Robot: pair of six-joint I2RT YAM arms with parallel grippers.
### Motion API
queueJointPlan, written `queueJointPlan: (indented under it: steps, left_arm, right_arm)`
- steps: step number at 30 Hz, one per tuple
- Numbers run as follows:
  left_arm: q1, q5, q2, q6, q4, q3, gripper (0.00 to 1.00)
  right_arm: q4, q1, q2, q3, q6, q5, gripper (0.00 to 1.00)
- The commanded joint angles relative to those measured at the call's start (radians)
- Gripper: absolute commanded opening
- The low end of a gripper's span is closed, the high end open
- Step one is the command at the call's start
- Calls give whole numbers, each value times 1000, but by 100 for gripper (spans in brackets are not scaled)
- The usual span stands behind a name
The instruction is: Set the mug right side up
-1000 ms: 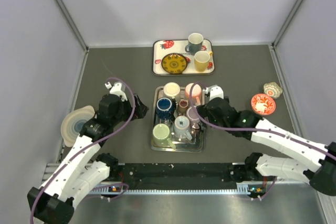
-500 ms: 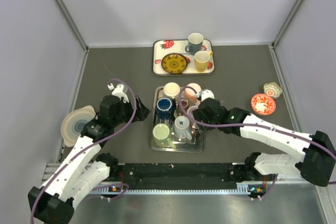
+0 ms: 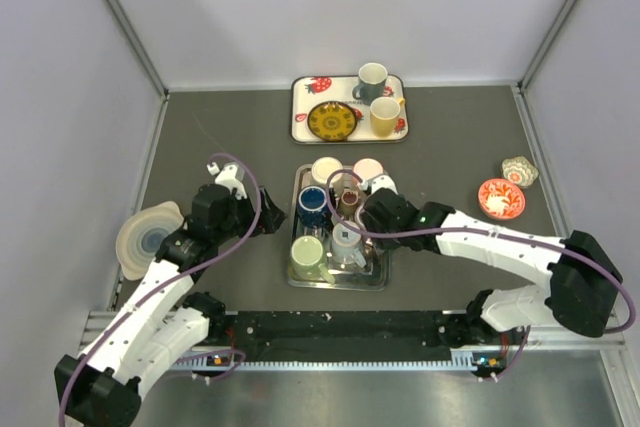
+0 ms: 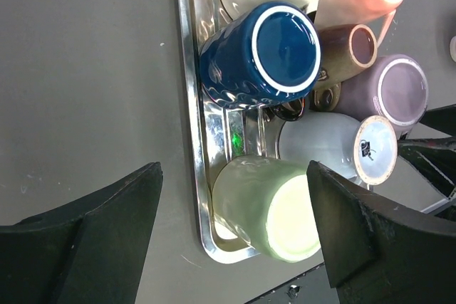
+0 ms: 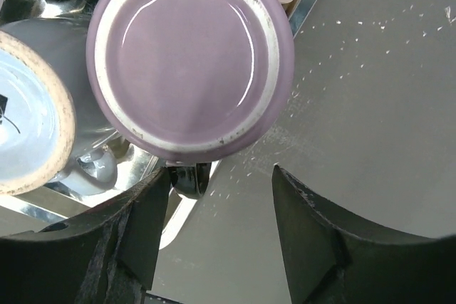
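Enclosing the dark grey table [image 3: 450, 147] are pale walls [image 3: 300, 7] (plain). The purple mug [image 5: 189, 55] stands base-up at the right edge of the steel tray [image 4: 187, 105]. Since a second ago the right gripper [image 5: 221, 176] has moved in over it, fingers narrower yet apart, gripping nothing; the left gripper [image 4: 235, 169] stays wide.

purple mug [image 5: 189, 55]: I see its base and some of its side wall.
grey mug [image 5: 25, 122]: cut by left edge.
right gripper [image 5: 217, 243]: contact with mug unclear to me.
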Motion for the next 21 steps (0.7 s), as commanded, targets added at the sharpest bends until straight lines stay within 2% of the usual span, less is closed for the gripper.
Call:
queueJointPlan:
  steps: [1, 6, 21]
  left_arm:
    - [-3, 9, -12, -2, 45, -9, 88]
    - [-3, 8, -8, -4, 50, -12, 88]
    - [-3, 11, -9, -8, 53, -26, 87]
  right_arm:
    - [17, 14, 22, 64, 4, 35, 59]
    - [17, 14, 64, 90, -2, 42, 57]
    - [22, 14, 137, 115, -6, 64, 35]
